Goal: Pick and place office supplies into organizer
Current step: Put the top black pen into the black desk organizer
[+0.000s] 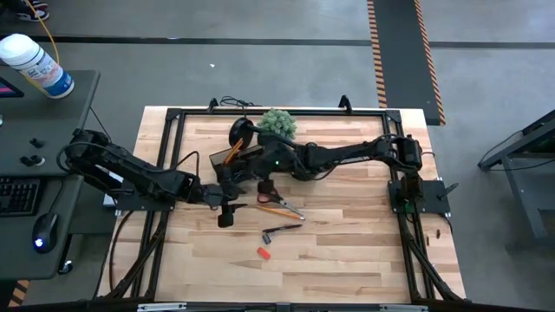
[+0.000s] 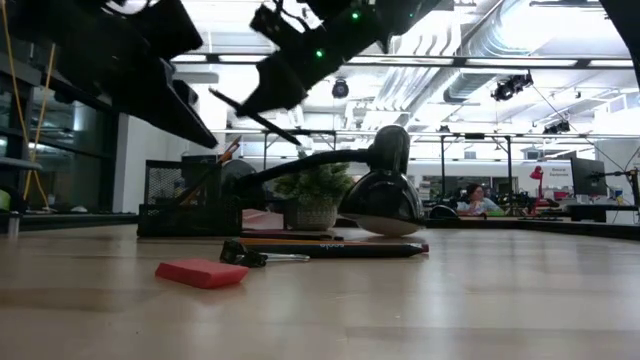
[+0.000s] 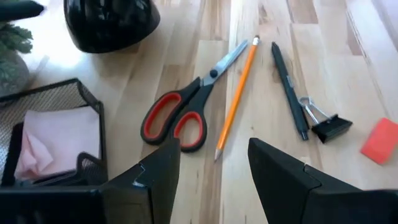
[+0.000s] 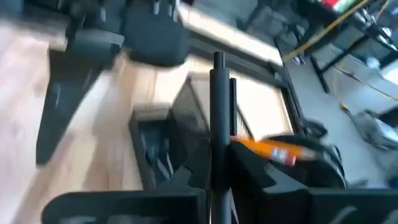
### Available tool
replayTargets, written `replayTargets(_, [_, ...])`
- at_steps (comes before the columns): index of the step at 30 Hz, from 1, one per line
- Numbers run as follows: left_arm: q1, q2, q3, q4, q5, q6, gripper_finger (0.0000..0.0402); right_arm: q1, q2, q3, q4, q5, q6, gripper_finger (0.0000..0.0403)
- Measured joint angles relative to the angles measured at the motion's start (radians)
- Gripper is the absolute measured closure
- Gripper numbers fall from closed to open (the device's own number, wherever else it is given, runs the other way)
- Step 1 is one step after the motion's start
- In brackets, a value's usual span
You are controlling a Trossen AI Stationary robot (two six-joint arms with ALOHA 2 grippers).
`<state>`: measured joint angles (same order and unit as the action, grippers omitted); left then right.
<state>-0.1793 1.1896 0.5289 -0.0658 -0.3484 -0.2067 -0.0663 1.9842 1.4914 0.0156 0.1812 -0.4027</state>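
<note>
High view: both arms reach in over the wooden table [image 1: 347, 251], meeting near its middle beside the organizer [image 1: 236, 159].
Left gripper [image 3: 214, 171]: fingers partly open, empty, poised above the table just short of the scissors and the pencil tip.
Right gripper [image 4: 219, 165]: closed on a black pen [image 4: 219, 106], held upright above the organizer; in the low view the pen [image 2: 255, 118] hangs tilted in the air under that arm.
Organizer: dark mesh box [image 3: 56, 134] near the lamp and plant, on the far half of the table.
Sticky pad: pink, lying inside an organizer compartment [image 3: 59, 140].
Pencils: orange, standing slanted in the organizer [image 4: 273, 149].
Scissors [image 3: 183, 109]: orange-red handles, flat on the table, blades shut, handles toward the left gripper.
Pencil [image 3: 236, 93]: orange-yellow, lying just beside the scissors, crossing near the blades.
Second pen [image 3: 289, 90]: black, flat on the table beyond the pencil.
Binder clip [image 3: 326, 123]: black, touching the second pen near its end.
Eraser [image 3: 380, 140]: red block, near the clip, apart from it; closest item to the camera in the low view [image 2: 202, 272].
Lamp [image 2: 385, 195]: black, head resting on the table beside the plant [image 1: 279, 124].
</note>
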Motion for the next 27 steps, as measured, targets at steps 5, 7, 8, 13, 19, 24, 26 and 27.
replayTargets(5, [-0.062, -0.063, 0.0, -0.045, -0.088, -0.025, 0.0222, -0.053, 0.0, -0.001, 0.118, -0.199, 0.09, 0.0377])
replayTargets(7, [-0.09, -0.087, 0.0, -0.058, -0.139, -0.033, 0.0222, -0.072, 0.006, -0.001, 0.177, -0.27, 0.124, 0.0377])
replayTargets(8, [-0.104, -0.101, 0.0, -0.07, -0.163, -0.036, 0.0222, -0.082, 0.008, 0.0, 0.2, -0.304, 0.145, 0.0377])
replayTargets(13, [-0.16, -0.154, 0.0, -0.074, -0.265, -0.037, 0.0222, -0.118, 0.047, -0.002, 0.362, -0.462, 0.231, 0.0377])
replayTargets(19, [-0.194, -0.198, 0.0, -0.095, -0.315, -0.034, 0.0222, -0.138, 0.127, -0.002, 0.606, -0.551, 0.331, 0.0377])
replayTargets(24, [-0.194, -0.21, 0.0, -0.092, -0.338, -0.033, 0.0222, -0.137, 0.198, -0.001, 0.767, -0.531, 0.372, 0.0377])
replayTargets(26, [-0.194, -0.212, 0.0, -0.095, -0.346, -0.025, 0.0222, -0.137, 0.226, -0.001, 0.838, -0.508, 0.384, 0.0377])
replayTargets(27, [-0.194, -0.213, 0.0, -0.093, -0.353, -0.024, 0.0222, -0.137, 0.238, -0.001, 0.872, -0.492, 0.387, 0.0377])
